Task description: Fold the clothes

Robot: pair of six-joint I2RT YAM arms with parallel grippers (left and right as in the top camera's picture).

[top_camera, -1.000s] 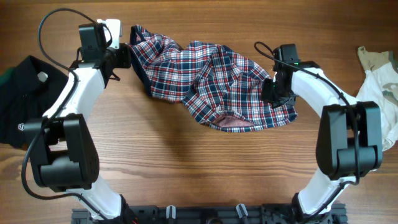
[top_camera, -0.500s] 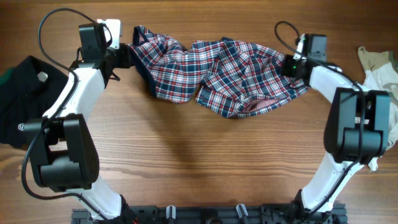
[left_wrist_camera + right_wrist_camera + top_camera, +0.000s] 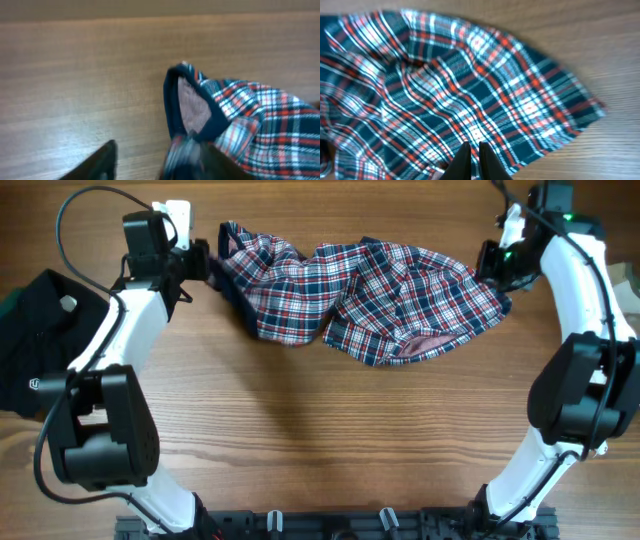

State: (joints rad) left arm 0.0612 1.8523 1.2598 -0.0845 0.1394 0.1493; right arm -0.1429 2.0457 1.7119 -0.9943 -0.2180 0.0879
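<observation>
A red, white and navy plaid garment [image 3: 370, 290] lies stretched across the far side of the table between my two grippers. My left gripper [image 3: 203, 265] is at its left navy-hemmed edge. In the left wrist view [image 3: 157, 157] the jaws are apart, bare table shows beside the left finger, and the blurred hem [image 3: 187, 112] bunches against the right finger. My right gripper [image 3: 493, 265] is at the garment's right end. In the right wrist view its fingers [image 3: 473, 149] are pressed together over the plaid cloth [image 3: 470, 95].
A black garment [image 3: 30, 350] lies at the left edge of the table. A beige garment [image 3: 633, 288] shows at the right edge, partly behind the right arm. Bare wood table [image 3: 320, 430] fills the near half.
My right gripper has moved right and farther back, pulling the plaid garment's right end with it and spreading the cloth wider. The left arm shifted only slightly.
</observation>
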